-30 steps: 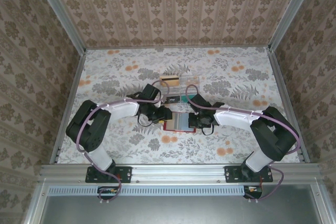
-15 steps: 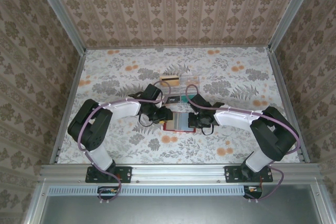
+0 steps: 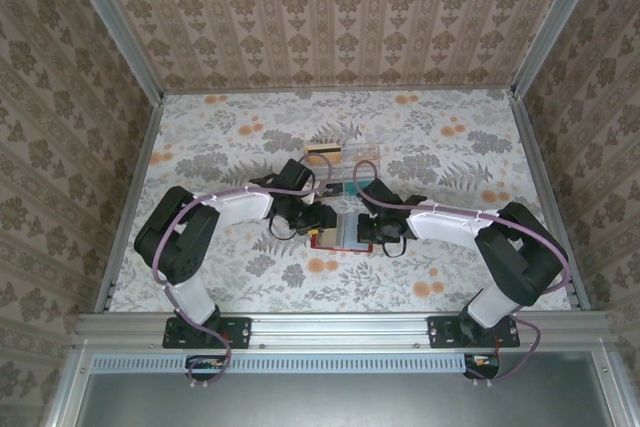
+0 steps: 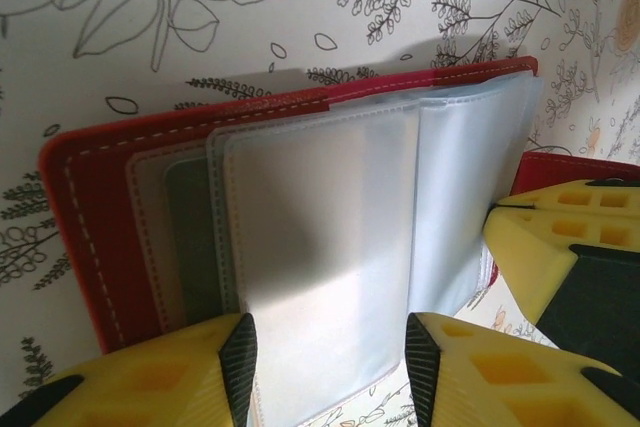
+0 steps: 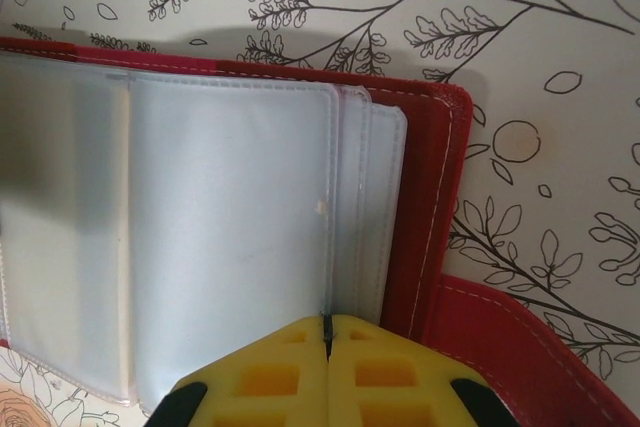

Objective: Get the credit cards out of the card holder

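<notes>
Red card holder [image 4: 88,247], one: it lies open and flat on the floral table [image 3: 220,127] just ahead of both arms. Its long axis runs left to right, and several cloudy plastic sleeves [image 4: 320,247] are fanned over its inside.

Item, the left gripper [image 4: 328,367], at the holder's left half. The jaws stand apart, straddling the near edge of the top sleeve, which lies straight ahead between them. Whether the pads touch it cannot be told.

Item, the right gripper [image 5: 327,352], at the right half. Its fingers are pressed together, tips on a sleeve's near edge, apparently pinning it.

The left arm is judged better placed to draw a card.

Item, a grey shape [image 4: 190,247] behind the left sleeves, possibly one card.

Farther off, one clear tray [image 3: 345,162], with one tan card [image 3: 322,152] at its far end.
</notes>
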Motion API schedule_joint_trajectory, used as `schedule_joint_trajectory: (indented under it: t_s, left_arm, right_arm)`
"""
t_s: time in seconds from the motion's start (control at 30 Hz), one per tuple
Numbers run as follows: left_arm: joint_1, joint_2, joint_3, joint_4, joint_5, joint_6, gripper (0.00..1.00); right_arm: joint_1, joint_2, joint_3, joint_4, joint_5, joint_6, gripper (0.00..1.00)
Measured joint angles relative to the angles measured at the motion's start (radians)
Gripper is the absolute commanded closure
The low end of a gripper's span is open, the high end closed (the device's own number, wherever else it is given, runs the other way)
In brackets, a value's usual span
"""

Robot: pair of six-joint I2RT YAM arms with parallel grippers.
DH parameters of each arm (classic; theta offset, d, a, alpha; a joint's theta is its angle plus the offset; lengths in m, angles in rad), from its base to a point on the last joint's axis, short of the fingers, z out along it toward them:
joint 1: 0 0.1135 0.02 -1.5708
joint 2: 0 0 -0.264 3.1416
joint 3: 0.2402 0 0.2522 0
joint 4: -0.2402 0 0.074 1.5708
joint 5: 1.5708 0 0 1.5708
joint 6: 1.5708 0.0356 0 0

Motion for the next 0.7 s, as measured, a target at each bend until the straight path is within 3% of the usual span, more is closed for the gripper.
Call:
schedule_joint_trajectory:
  t_s: [0.27,0.7]
  left_arm:
    - [0.0,0.0,0.0,-0.003,0.002,0.001,0.52]
    - [0.0,-0.06,0.005,-0.079,-0.098,0.02,0.52]
  right_arm:
    - [0.0,0.002,0.0,0.004,-0.006,0.0,0.93]
    - [0.0,0.003,0.0,0.004,-0.006,0.012,0.93]
